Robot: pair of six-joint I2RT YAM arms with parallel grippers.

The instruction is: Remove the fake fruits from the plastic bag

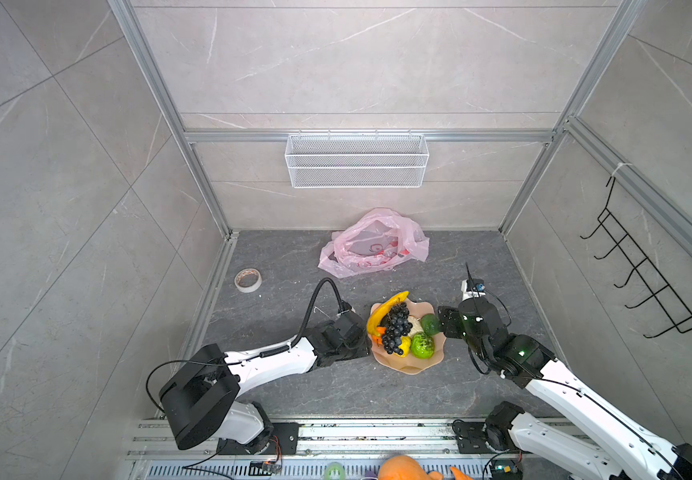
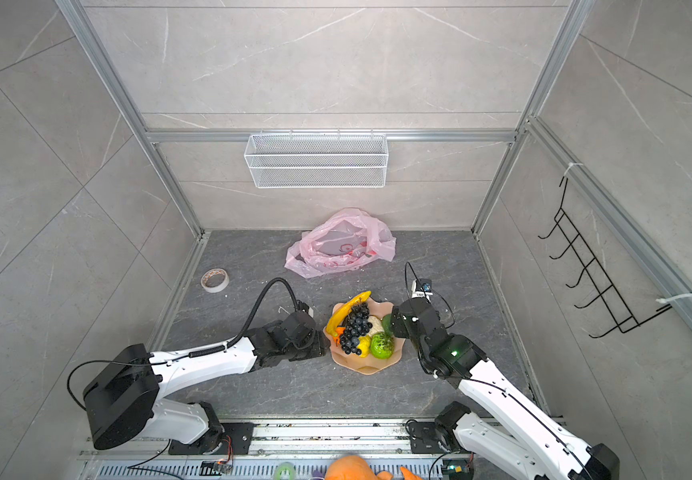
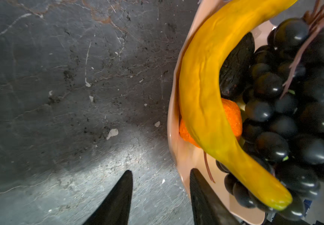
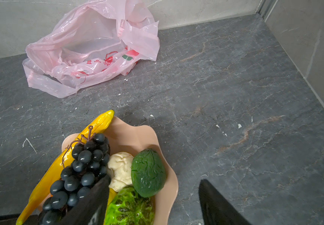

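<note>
One pink plastic bag (image 1: 373, 245) lies crumpled by the back wall, its mouth gaping, well apart from one peach wavy-edged plate (image 1: 410, 368). The fake fruits sit heaped on that plate, outside the bag: one banana (image 1: 385, 309), one black grape bunch (image 1: 396, 328), one lemon (image 1: 404, 345), one bumpy green fruit (image 1: 422, 345), one dark green avocado (image 1: 430, 323), one orange piece (image 1: 378, 332) and one cream piece (image 1: 415, 326). The left wrist view adds one dark wrinkled piece (image 3: 237, 66) under the banana.

Two grippers flank the plate. The left gripper (image 3: 160, 171) has its fingers apart, with table and the plate's rim between them. The right gripper (image 4: 155, 178) has its fingers spread wide, clamping nothing. One tape roll (image 1: 247, 279) lies far left.
</note>
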